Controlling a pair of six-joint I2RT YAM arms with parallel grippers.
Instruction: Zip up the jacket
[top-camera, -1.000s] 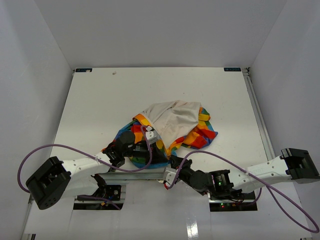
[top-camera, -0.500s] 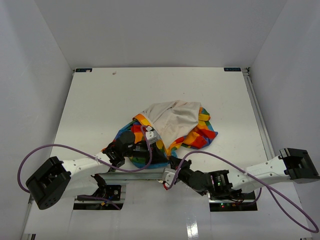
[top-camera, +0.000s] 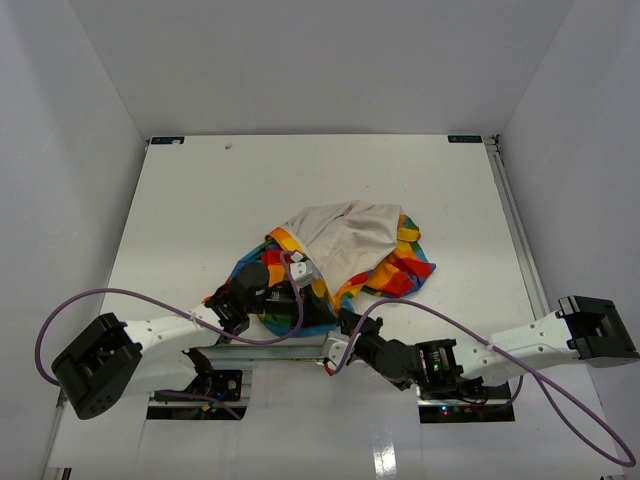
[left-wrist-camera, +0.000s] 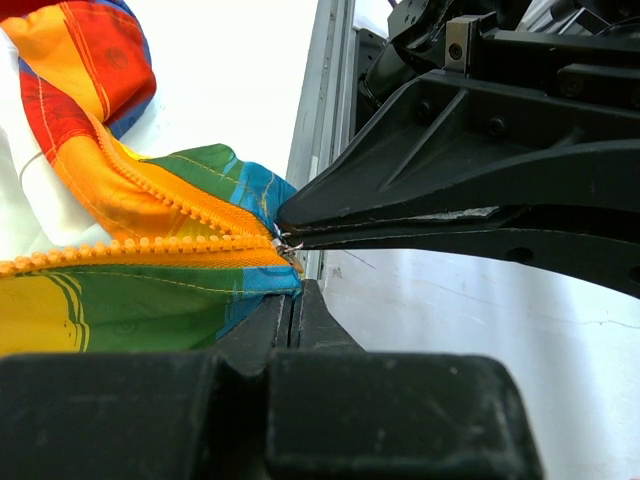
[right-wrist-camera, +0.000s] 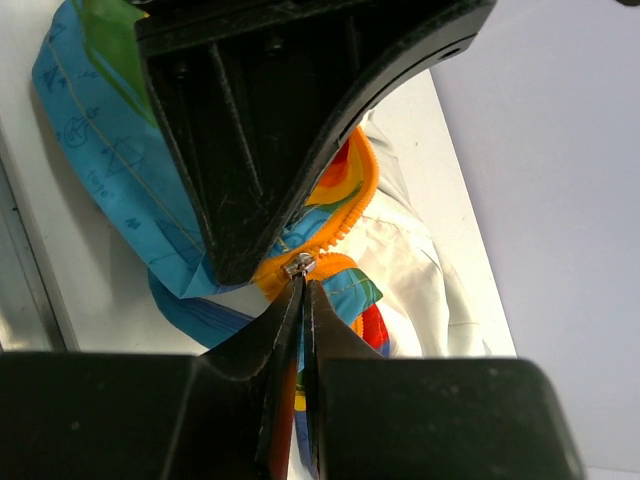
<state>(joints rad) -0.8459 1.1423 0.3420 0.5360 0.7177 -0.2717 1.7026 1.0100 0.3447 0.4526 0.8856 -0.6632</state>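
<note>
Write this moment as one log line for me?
left gripper: shut on jacket hem | right gripper: shut on zipper pull | zipper teeth: apart, unzipped

No writing, brand or number could be read anywhere I looked. Two small dark tags (top-camera: 167, 140) sat at the far corners of the flat white worktop (top-camera: 300, 180), too small to make out. The blue panel (right-wrist-camera: 105, 170) of the soft rainbow-blocked fabric jacket (top-camera: 350, 245) carried faint line doodles, with no legible letters.

Left tool (left-wrist-camera: 290, 300), right tool (right-wrist-camera: 302, 282) — both pinched tight (tips close together)
</note>
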